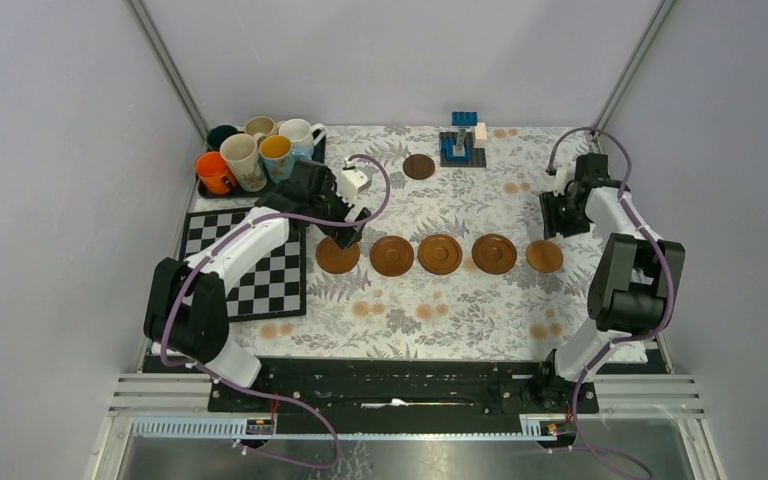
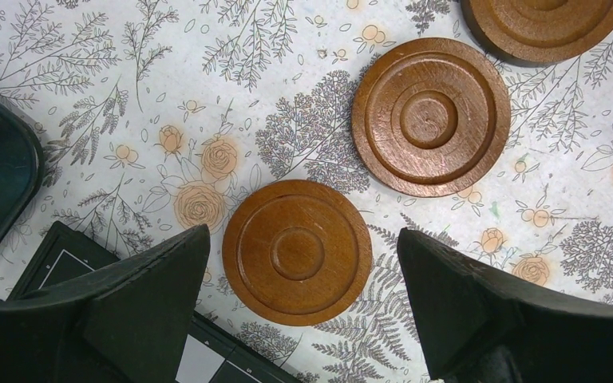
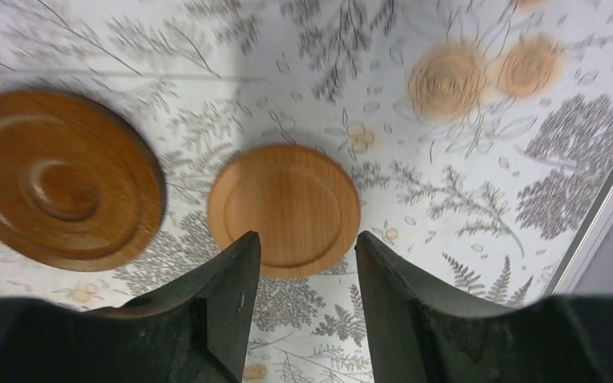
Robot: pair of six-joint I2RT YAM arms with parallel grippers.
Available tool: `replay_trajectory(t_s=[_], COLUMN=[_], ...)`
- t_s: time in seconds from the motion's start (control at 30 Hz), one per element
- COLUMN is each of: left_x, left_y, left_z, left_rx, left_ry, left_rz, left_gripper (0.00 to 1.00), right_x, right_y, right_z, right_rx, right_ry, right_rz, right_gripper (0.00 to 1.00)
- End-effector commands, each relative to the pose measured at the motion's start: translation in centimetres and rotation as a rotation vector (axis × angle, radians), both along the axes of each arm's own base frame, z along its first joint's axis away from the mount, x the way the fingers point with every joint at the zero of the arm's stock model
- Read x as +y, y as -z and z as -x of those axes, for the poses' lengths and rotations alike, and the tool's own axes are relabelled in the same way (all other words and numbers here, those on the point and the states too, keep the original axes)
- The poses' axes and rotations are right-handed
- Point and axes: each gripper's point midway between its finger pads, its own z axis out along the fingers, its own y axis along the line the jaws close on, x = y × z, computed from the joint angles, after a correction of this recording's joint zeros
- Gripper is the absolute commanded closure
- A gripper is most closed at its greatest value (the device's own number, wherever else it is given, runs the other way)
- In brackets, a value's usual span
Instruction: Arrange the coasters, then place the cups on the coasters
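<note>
Five brown coasters lie in a row across the floral cloth, from the leftmost coaster (image 1: 338, 255) to the paler rightmost coaster (image 1: 545, 256). A sixth coaster (image 1: 419, 166) lies alone farther back. My left gripper (image 1: 346, 236) hangs open above the leftmost coaster (image 2: 298, 252), its jaws wide on either side of it and not touching it (image 2: 303, 235). My right gripper (image 1: 557, 222) is open and empty (image 3: 307, 237), just behind the pale coaster (image 3: 284, 209), which rests on the cloth. Several cups (image 1: 243, 160) stand bunched at the back left.
The cups stand on a black tray (image 1: 203, 190). A chessboard (image 1: 250, 270) lies left of the row, under my left arm. Blue toy blocks (image 1: 463, 140) sit on a small black plate at the back. The enclosure's right frame rail (image 3: 599, 231) runs well to the right of the pale coaster.
</note>
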Motion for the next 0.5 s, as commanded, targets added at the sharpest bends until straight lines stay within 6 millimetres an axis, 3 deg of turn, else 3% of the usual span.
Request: replay_trajectory(t_s=[0.0, 0.1, 0.23, 0.33, 0.47], left_x=[-0.7, -0.7, -0.7, -0.4, 0.6], left_y=[-2.3, -2.5, -2.9, -2.9, -2.4], left_z=[-1.2, -1.5, -1.7, -1.9, -1.7], left_rx=[-0.061, -0.069, -0.068, -0.061, -0.055], left_ry=[-0.021, -0.047, -0.067, -0.088, -0.124], left_rz=[0.061, 0.076, 0.091, 0.083, 0.057], left_gripper=[0.01, 0.01, 0.01, 0.01, 0.01], right_x=[3.0, 6.3, 12.5, 17.2, 21.5], right_y=[-3.6, -5.1, -6.7, -6.6, -5.7], right_z=[-3.7, -6.2, -9.6, -11.5, -14.6], right_rx=[-0.143, -0.242, -0.353, -0.360, -0.375], right_ry=[-0.005, -0.053, -0.178, -0.253, -0.246], right_rz=[-0.148, -0.217, -0.273, -0.297, -0.308], right_gripper=[0.43, 0.40, 0.39, 0.40, 0.43])
